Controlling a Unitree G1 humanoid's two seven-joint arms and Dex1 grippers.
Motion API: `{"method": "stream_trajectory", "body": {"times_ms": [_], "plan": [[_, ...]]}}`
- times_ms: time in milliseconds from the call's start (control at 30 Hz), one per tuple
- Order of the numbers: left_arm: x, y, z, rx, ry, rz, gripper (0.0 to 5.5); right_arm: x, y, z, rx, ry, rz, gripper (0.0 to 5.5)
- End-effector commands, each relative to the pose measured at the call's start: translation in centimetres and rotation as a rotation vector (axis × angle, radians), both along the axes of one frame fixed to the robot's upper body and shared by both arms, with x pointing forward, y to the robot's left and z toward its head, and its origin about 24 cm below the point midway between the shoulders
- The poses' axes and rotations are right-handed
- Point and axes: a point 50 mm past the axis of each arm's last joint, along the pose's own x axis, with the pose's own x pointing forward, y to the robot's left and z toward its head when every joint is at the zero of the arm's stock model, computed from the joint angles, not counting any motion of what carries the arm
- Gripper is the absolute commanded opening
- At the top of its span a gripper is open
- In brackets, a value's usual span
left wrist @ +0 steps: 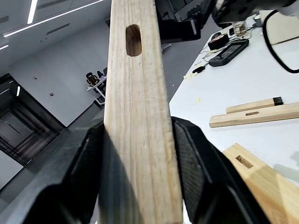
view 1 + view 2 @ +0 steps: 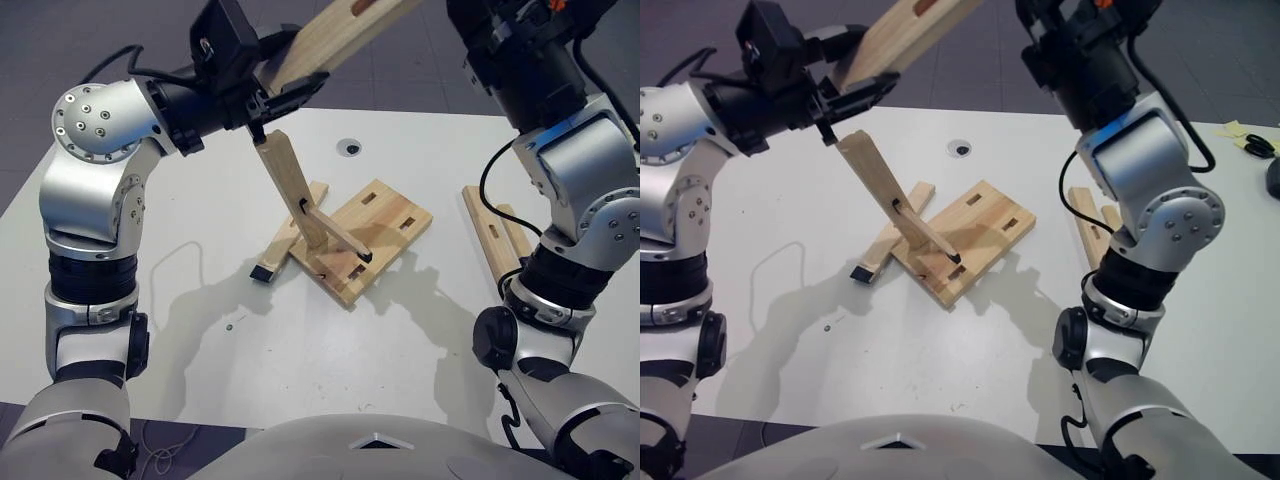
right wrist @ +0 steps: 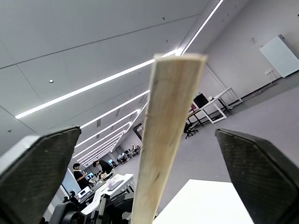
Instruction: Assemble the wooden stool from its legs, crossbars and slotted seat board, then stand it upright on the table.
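Note:
My left gripper (image 2: 272,88) is shut on a long slotted wooden leg (image 2: 335,32) held high over the table and slanting up to the right; its pads (image 1: 187,163) press both sides of the leg (image 1: 135,93). The leg's far end (image 3: 170,116) stands between the wide-apart fingers of my open right gripper (image 3: 150,168), touching neither. Below, the slotted seat board (image 2: 390,222) lies flat. A second leg (image 2: 288,180) leans tilted over it, a short crossbar (image 2: 340,240) sticking out of its slot. Another crossbar (image 2: 285,242) lies flat, partly under the board.
Two more wooden pieces (image 2: 492,238) lie side by side on the white table (image 2: 200,230) at the right, beside my right arm. A round hole (image 2: 349,147) sits near the far edge. Small dark items and notes (image 2: 1260,145) lie at the far right.

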Motion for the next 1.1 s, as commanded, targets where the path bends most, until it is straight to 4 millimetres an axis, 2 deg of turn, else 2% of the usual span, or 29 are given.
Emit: {"method": "stream_trajectory", "body": {"times_ms": [33, 467, 767, 1000, 1033, 1100], "plan": [[-0.4, -0.7, -0.6, 0.005, 0.021, -0.033, 2.07, 0.1, 0.9, 0.4, 0.026, 0.0, 0.012, 4.51], [-0.8, -1.0, -1.1, 0.007, 0.021, -0.017, 2.07, -0.7, 0.5, 0.6, 0.199, 0.054, 0.036, 2.41], [-1.0, -1.3, -1.4, 0.005, 0.035, -0.019, 2.07, -1.0, 0.5, -0.2, 0.178, 0.064, -0.006, 1.16], [-1.0, -1.2, -1.6, 0.0, 0.063, -0.022, 2.07, -0.8, 0.2, -0.4, 0.159, 0.04, -0.067, 1.04], [-1.0, -1.2, -1.6, -0.011, 0.078, -0.03, 2.44, -0.8, 0.1, -0.4, 0.163, 0.038, -0.077, 1.04], [-1.1, -1.0, -0.8, -0.059, 0.105, -0.05, 2.82, -0.6, -0.2, -0.4, 0.172, 0.035, -0.102, 1.04]]}}
